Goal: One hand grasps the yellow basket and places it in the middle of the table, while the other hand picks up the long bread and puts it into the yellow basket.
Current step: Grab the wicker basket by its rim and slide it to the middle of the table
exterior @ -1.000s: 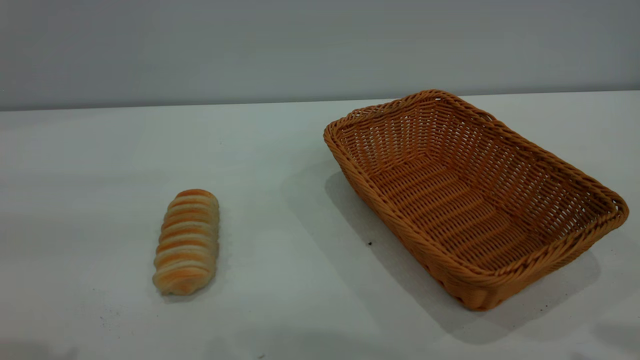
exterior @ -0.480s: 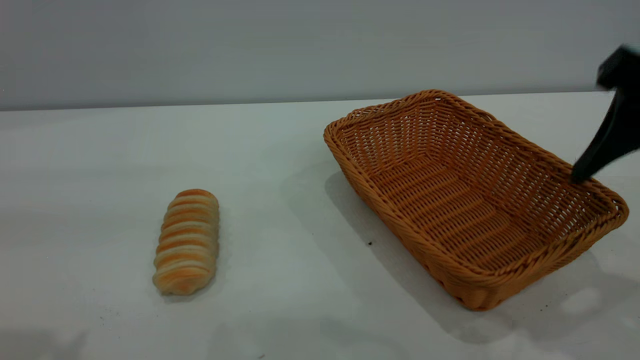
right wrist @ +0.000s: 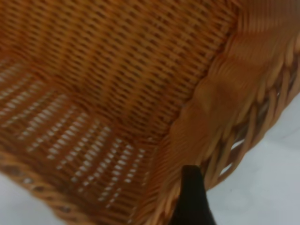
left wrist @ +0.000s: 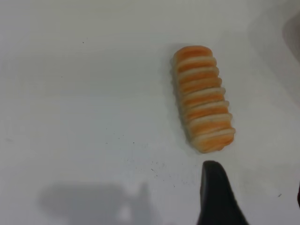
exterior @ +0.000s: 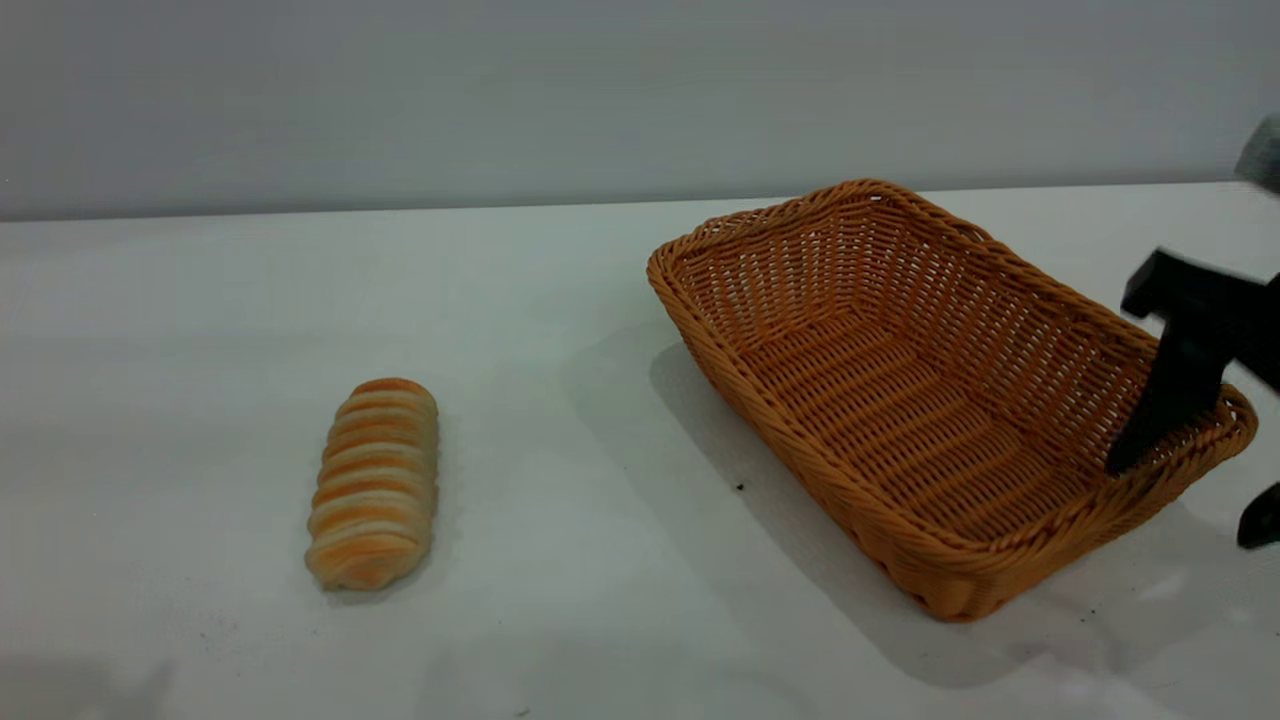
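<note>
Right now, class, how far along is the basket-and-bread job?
Nothing is finished. The right gripper is open astride the yellow basket at its right corner rim, not yet lifting. The long bread lies untouched on the table, with the left gripper hovering near.

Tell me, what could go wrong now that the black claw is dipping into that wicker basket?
The right hand straddles the yellow basket rim at one far corner, one finger inside, one outside. Pulling from a corner may swing or tilt the basket rather than slide it straight.

A fingertip could snag in the open weave.

The long bread lies far off on the table, below the left hand; a swinging basket might miss the middle.
</note>
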Tool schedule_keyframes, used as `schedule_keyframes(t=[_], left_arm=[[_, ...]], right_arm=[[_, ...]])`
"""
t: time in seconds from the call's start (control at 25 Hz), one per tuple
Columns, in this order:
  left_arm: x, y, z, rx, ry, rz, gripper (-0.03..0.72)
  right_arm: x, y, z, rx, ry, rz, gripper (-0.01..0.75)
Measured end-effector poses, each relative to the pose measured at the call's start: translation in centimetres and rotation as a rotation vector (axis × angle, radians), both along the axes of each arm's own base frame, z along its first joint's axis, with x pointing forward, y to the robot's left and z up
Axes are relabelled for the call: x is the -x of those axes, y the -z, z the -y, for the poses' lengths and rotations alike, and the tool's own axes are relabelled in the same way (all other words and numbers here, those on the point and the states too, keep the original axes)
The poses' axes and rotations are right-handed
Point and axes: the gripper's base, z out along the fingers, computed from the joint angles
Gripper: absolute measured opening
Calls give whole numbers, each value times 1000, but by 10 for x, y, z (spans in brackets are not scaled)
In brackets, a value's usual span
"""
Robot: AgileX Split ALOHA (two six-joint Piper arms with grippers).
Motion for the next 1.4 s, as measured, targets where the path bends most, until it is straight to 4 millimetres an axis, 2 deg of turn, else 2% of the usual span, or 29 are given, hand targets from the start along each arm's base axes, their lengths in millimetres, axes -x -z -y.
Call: schedule_keyframes(t=[0.24, 0.52, 0.72, 0.88, 1.12, 1.24, 1.4], left_arm=[[0, 0, 0, 0, -1, 3, 472], [-1, -1, 0, 1, -3, 15, 472], [-1, -1, 0, 1, -3, 15, 472], [-1, -1, 0, 1, -3, 14, 472], [-1, -1, 0, 1, -2, 12, 472], [-1, -1, 0, 1, -2, 12, 472], [-1, -1, 0, 0, -2, 12, 472]], right_arm=[[-6, 19, -2, 1, -26, -14, 585], [-12, 27, -4, -11, -54, 24, 585], [-21, 24, -6, -30, -35, 71, 585], [-22, 33, -6, -33, -13, 47, 554], [-23, 52, -7, -26, -28, -7, 420], [-27, 51, -8, -32, -38, 1, 299], [-38, 47, -11, -33, -79, 41, 91]])
